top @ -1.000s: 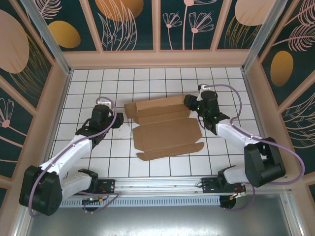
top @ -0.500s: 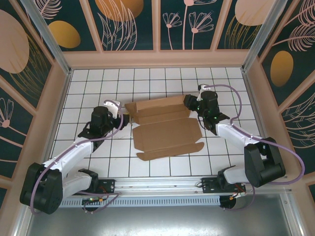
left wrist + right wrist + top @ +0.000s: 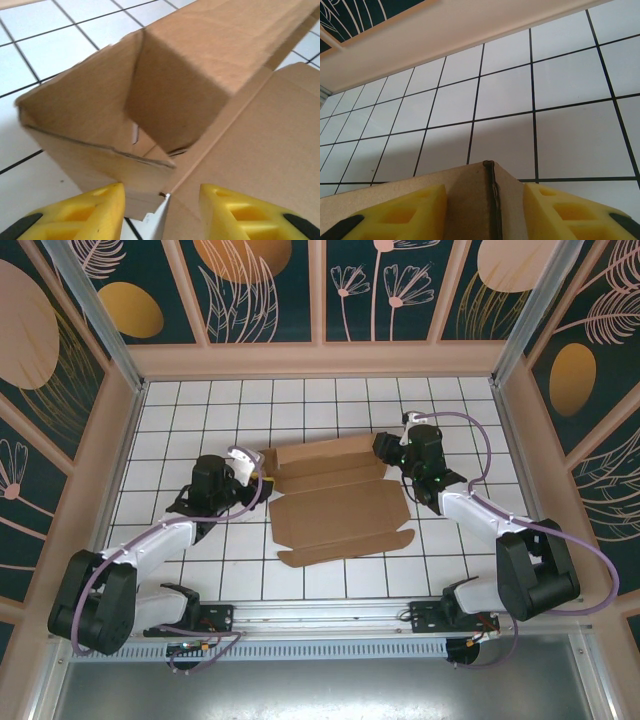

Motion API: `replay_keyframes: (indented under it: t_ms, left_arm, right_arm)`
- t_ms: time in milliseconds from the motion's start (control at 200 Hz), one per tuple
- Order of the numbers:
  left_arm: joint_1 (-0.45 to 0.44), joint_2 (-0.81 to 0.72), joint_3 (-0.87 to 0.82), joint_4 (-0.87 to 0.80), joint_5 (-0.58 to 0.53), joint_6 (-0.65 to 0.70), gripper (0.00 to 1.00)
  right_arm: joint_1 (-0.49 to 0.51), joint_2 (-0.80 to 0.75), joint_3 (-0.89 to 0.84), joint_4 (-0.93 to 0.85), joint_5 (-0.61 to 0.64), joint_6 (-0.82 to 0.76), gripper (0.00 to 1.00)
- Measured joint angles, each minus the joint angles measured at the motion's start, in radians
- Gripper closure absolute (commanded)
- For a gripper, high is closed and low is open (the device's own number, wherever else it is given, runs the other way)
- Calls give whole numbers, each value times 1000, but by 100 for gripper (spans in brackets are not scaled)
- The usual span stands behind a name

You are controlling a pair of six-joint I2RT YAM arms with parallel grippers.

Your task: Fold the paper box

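Right gripper point(image 3: 485, 194): jaws partly closed, clamping the right end corner of the plain brown corrugated-cardboard paper box point(image 3: 335, 515). Left gripper point(image 3: 161, 195): jaws partly apart at the box's left end, nothing between them.

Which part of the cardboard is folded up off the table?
The far strip of the paper box, standing as a raised wall; the near flap lies flat.

Paper box point(image 3: 335, 502) mid-table point(image 3: 200, 410), raised wall behind, flat panel in front; left gripper point(image 3: 258, 476) at its left end; right gripper point(image 3: 383, 447) at its back right corner
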State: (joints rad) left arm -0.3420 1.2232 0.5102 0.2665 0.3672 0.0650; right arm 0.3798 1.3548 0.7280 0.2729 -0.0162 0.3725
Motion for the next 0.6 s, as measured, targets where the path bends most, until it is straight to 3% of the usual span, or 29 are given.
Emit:
replay_keyframes:
  t_ms: [270,445,595]
  left_arm:
    - [-3,-66,-15,22,105,38,63]
    - [-51,-98,-26,16,153,64,62]
    - [-85,-147,-41,-7,97,84,70]
  right_arm:
    - [0,0,0,0,0,0,53]
    - [0,0,0,0,-1,0,52]
    - [0,1,0,0,0,0,52]
